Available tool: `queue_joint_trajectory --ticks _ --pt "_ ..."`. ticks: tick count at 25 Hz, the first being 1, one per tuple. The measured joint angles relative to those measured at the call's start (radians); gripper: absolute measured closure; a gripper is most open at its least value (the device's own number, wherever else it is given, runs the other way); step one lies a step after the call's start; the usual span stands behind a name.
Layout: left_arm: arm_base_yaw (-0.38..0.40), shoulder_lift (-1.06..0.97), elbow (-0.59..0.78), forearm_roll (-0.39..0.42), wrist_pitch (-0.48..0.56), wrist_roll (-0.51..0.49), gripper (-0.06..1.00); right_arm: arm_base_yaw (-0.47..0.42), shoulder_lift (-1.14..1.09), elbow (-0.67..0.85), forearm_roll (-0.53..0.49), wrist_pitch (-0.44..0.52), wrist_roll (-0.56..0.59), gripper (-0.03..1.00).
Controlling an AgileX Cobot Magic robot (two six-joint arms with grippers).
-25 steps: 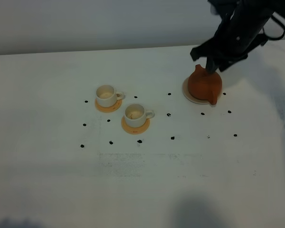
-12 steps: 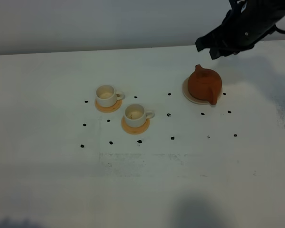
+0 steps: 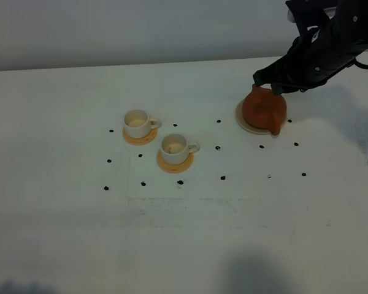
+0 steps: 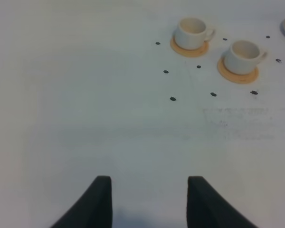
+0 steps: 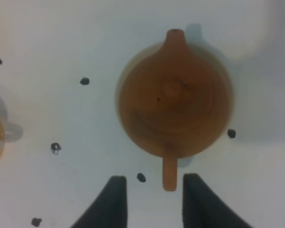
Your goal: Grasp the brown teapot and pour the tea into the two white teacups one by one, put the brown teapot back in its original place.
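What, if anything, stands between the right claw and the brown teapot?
Nothing visible. The open right claw hangs close above the brown teapot, its handle lying in line with the gap between the claw's fingers, with no other object between them.

Right gripper (image 5: 154, 178) pointing down, jaws parted, empty (arm enters from right edge); left gripper (image 4: 149, 179) likewise parted, empty.
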Motion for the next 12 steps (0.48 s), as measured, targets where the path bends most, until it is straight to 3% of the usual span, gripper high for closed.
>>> queue_joint_trajectory --ticks 12 --pt "0.0 0.0 0.0 0.0 0.0 -0.001 0.52 0.0 0.108 0.005 0.001 -0.006 0.0 0.69"
